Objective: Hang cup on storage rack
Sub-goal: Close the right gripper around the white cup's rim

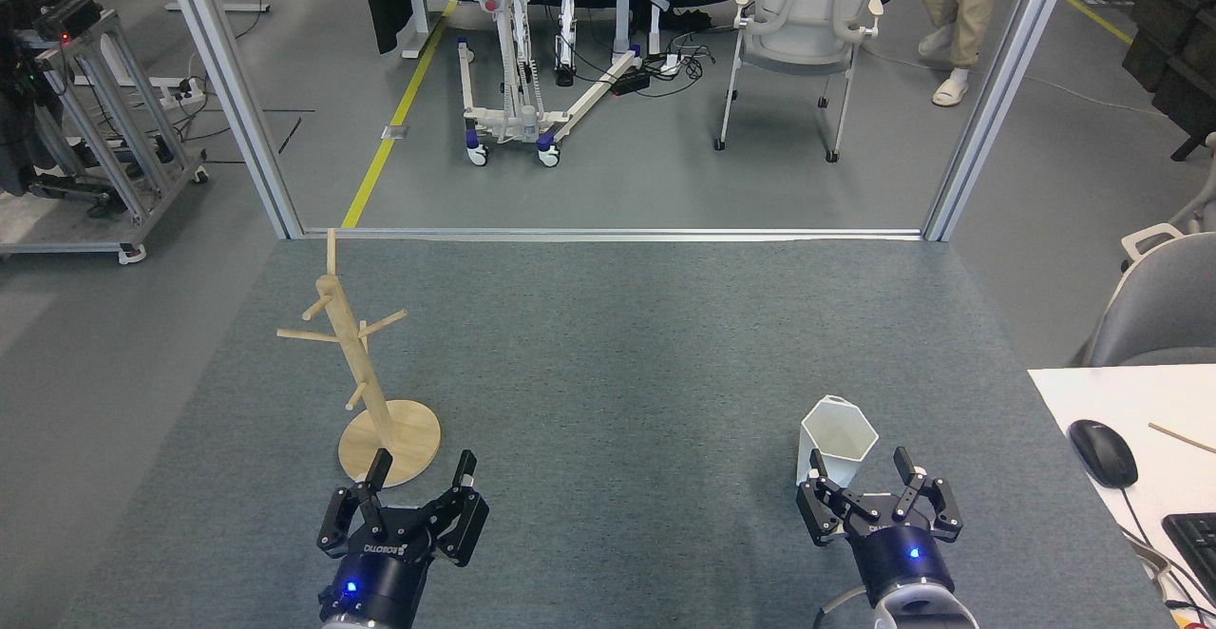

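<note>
White and faceted, the cup (836,439) stands upright on the grey carpeted worktop (617,372) at lower right of the frame, mouth open upward, handle just visible at the far side of the rim. Well apart, at lower left, the storage rack (366,377) of pale wood stands on its round disc base, pole leaning slightly toward upper left, every peg bare.

Nothing of the task done yet, judging by this layout: cup not lifted, not gripped, no peg loaded. Left to do: close on the cup, carry it across the worktop to the left, turn it so the handle meets a peg, slip it on and let go.

Right gripper (860,482) at the bottom right, just below the cup and partly overlapping its base in the picture, fingers spread wide and pointing up the frame; contact with the cup impossible to confirm, though nothing pinched. Looks poised for a grasp around the lower body.

Left gripper (421,474) at the bottom left, just below the rack's disc base, fingers likewise spread and empty, pointing up the frame toward the base without clearly touching it.
</note>
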